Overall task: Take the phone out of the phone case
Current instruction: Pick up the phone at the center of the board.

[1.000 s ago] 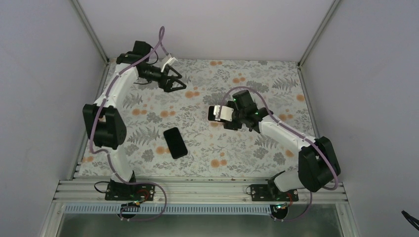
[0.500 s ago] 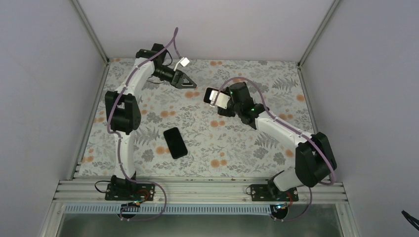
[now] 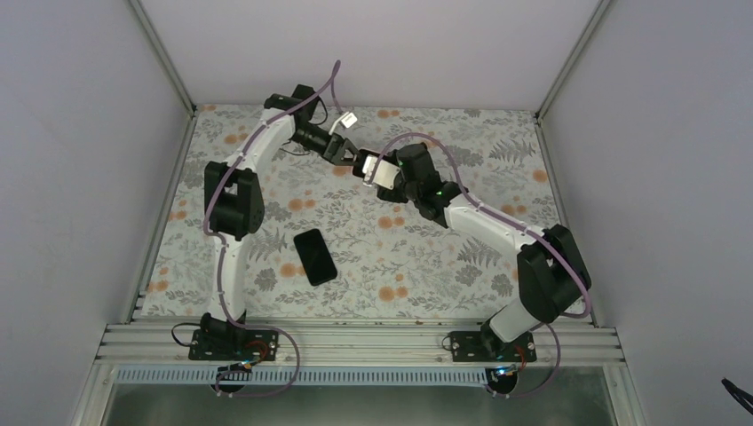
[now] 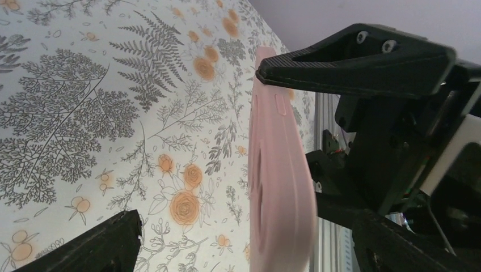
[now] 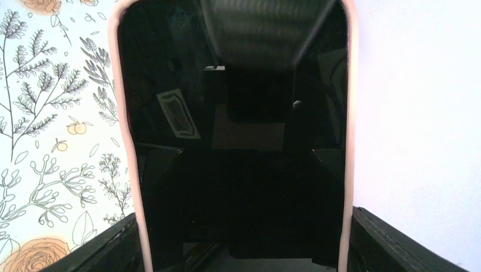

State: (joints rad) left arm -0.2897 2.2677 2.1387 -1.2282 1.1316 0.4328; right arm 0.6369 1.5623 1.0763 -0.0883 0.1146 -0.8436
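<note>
Pink phone case (image 4: 278, 187), phone (image 5: 235, 141) inside, is clamped in the right gripper (image 3: 384, 171) over the floral table (image 3: 497, 133), near its far edge. The left gripper (image 3: 350, 156) straddles the case's long edge, jaws wide.

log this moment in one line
right end effector: shut on phone case | left end effector: open around phone case | black phone: flat on table

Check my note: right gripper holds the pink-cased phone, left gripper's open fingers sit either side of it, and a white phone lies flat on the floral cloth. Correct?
One slip: the loose phone on the floral cloth is black, not white; the top external view shows it. The right gripper does hold the pink-cased phone, with the left gripper open either side of it.
</note>
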